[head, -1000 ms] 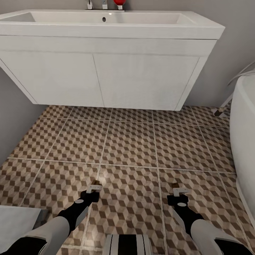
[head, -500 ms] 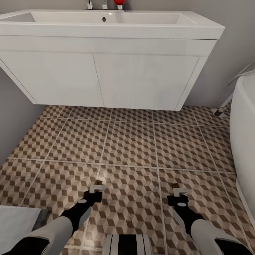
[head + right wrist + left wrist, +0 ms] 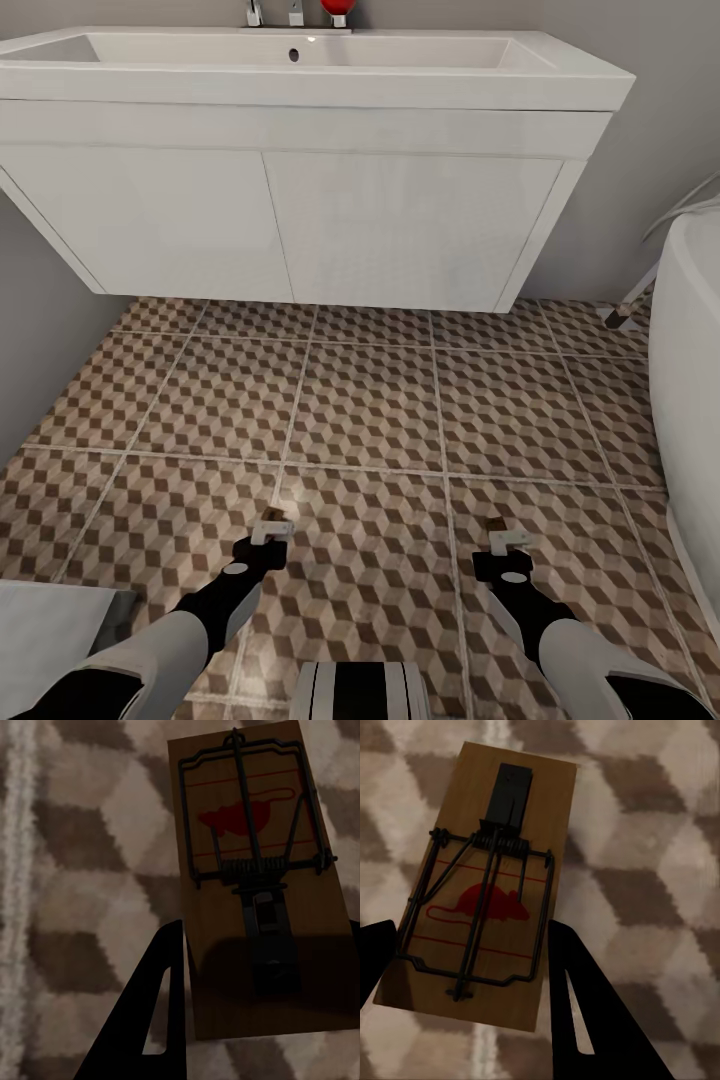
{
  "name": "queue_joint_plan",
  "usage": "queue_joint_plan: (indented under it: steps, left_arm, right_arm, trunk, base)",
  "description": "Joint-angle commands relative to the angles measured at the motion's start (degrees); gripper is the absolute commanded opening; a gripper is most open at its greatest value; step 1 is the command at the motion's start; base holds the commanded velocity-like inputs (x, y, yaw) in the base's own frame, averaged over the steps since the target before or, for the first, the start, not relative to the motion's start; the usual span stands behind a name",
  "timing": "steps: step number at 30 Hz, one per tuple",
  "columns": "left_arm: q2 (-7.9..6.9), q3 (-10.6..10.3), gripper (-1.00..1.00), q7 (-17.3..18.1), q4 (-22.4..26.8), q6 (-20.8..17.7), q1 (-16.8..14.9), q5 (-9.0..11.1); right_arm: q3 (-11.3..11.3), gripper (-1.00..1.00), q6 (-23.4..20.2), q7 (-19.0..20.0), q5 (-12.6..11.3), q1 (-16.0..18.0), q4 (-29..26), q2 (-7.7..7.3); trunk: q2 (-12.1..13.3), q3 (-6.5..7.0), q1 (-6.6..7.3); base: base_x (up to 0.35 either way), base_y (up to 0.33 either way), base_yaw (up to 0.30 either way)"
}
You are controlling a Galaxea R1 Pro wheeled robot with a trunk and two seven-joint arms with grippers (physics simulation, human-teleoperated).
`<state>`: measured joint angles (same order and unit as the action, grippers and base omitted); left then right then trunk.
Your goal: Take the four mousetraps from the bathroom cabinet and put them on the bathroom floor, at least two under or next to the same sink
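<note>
Each arm holds a mousetrap low over the floor (image 3: 370,420) in front of the sink (image 3: 300,70), well short of the vanity (image 3: 290,225). In the left wrist view the left trap (image 3: 484,881) lies between the two dark fingers (image 3: 577,997), which press its long edges at the end that carries the wire frame; its long axis runs away from the fingers, slightly tilted, with the dark plate at the far end and the red mouse mark mid-board. In the right wrist view the right trap (image 3: 259,881) also points lengthwise away from the gripper, but reversed: its dark plate is near the fingers and the wire frame and red mark are at the far end. One finger (image 3: 154,1012) lies along its long edge; the other is out of frame, so the hold is only partly seen. In the head view the left gripper (image 3: 268,532) and right gripper (image 3: 508,542) sit side by side and well apart, a tan sliver at each tip. Compared with a second ago, the left gripper sits a little further to the right; the right one looks unchanged. The tub (image 3: 690,400) edges the right side.
</note>
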<state>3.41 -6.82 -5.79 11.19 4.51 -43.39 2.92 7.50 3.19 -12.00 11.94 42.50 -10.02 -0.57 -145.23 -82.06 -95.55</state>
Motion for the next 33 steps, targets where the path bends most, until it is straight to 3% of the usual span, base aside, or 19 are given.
queue_joint_plan:
  steps: [1, 17, 33]
  left_arm:
    - [0.07, -0.49, -1.00, -0.75, -0.05, 0.21, -0.03, 0.23]
    - [0.28, -0.54, -1.00, -1.48, -0.03, 0.32, -0.03, 0.24]
    - [0.25, -0.54, -1.00, -1.49, 0.11, 0.36, -0.03, 0.24]
  right_arm:
    - [0.50, -1.00, 0.29, 0.04, 0.45, 0.04, 0.08, 0.03]
    - [0.48, -1.00, 0.27, 0.05, 0.52, 0.04, 0.08, 0.04]
    - [0.41, -1.00, 0.33, 0.05, 0.54, 0.04, 0.08, 0.04]
  trunk:
    - [-0.01, -0.03, 0.01]
    - [-0.20, -3.13, -0.35]
    - [-0.20, -3.13, -0.35]
  base:
    - [0.000, 0.000, 0.000]
    - [0.000, 0.000, 0.000]
    - [0.000, 0.000, 0.000]
